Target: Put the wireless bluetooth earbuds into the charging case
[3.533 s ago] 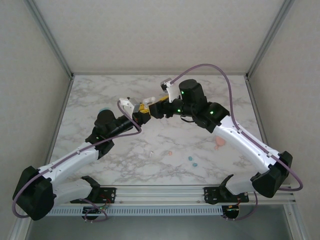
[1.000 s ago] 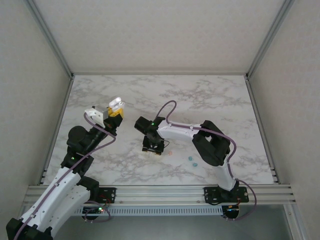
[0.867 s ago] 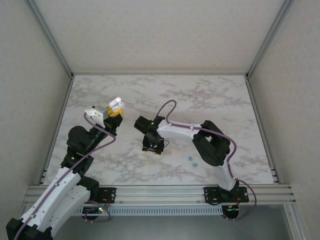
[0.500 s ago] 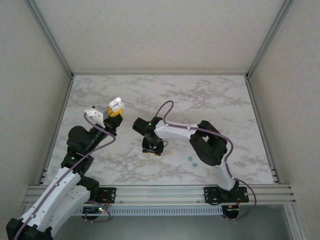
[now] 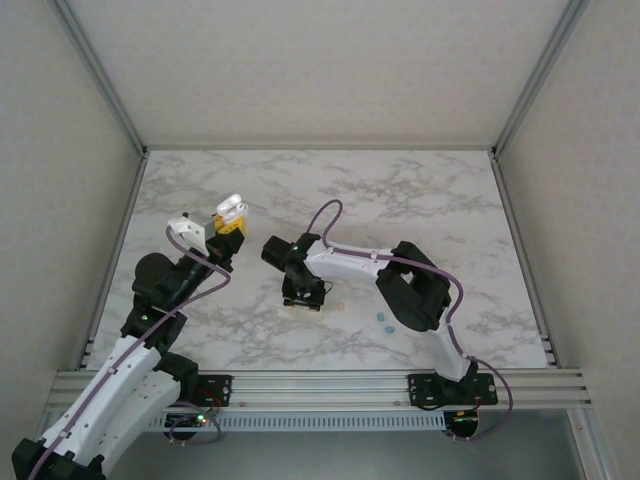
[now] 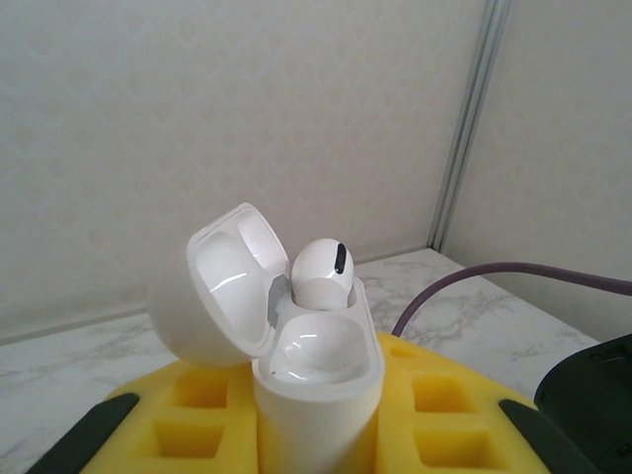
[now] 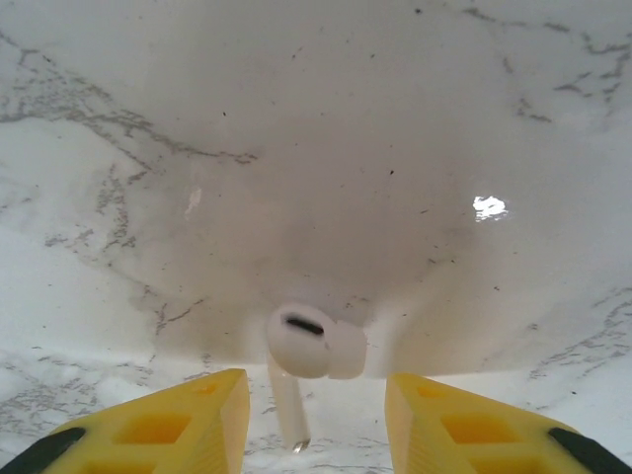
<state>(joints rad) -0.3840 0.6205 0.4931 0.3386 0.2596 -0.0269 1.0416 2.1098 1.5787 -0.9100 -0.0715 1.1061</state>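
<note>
Right wrist view: right end effector (image 7: 314, 395) has crept leftward, yellow fingers (image 7: 188, 415) open astride the small white stemmed earbud (image 7: 306, 346) on the marble tabletop (image 7: 346, 148); pickup looks near. Left end effector (image 6: 316, 425) clamps the lid-open white charging case (image 6: 318, 370).

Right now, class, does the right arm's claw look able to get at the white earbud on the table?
Probably yes. The right claw hangs over the white earbud, its yellow fingers apart on either side; nothing on the table lies between.
</note>
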